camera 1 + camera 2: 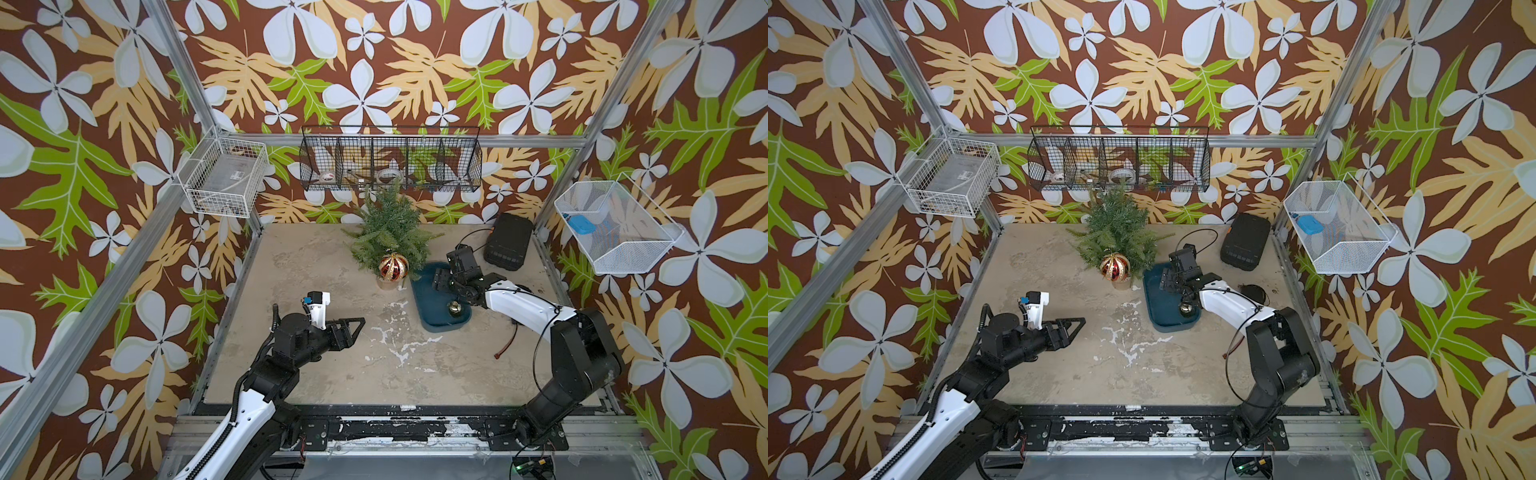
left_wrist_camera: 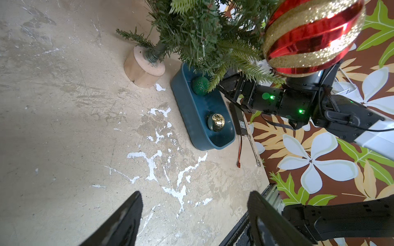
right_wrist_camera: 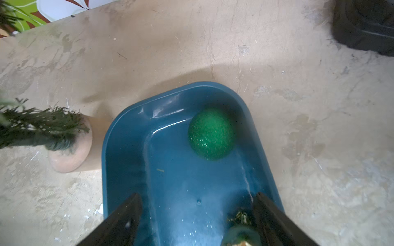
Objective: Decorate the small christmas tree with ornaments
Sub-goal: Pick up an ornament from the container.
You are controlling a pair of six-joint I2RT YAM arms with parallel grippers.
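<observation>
The small christmas tree [image 1: 388, 228] [image 1: 1117, 232] stands at the back of the table on a tan pot base [image 2: 145, 68]. A red-gold striped ball [image 1: 393, 267] [image 1: 1115, 266] [image 2: 313, 36] hangs on its front branches. In the blue tray [image 1: 432, 307] [image 3: 128, 132] lie a green glitter ball [image 2: 200, 85] [image 3: 211, 133] and a gold ball [image 1: 454, 308] [image 1: 1185, 308] [image 2: 217, 122]. My right gripper [image 1: 440, 278] [image 3: 197, 194] hangs open over the tray. The gold ball [image 3: 241, 236] sits beside one of its fingers. My left gripper [image 1: 361, 322] [image 2: 195, 193] is open and empty over bare table.
A black case [image 1: 508, 241] lies at the back right. A red-tipped cable [image 1: 505, 349], a black pack [image 2: 239, 119] and a wrench [image 2: 254, 151] lie right of the tray. Wire baskets [image 1: 390, 164] hang on the walls.
</observation>
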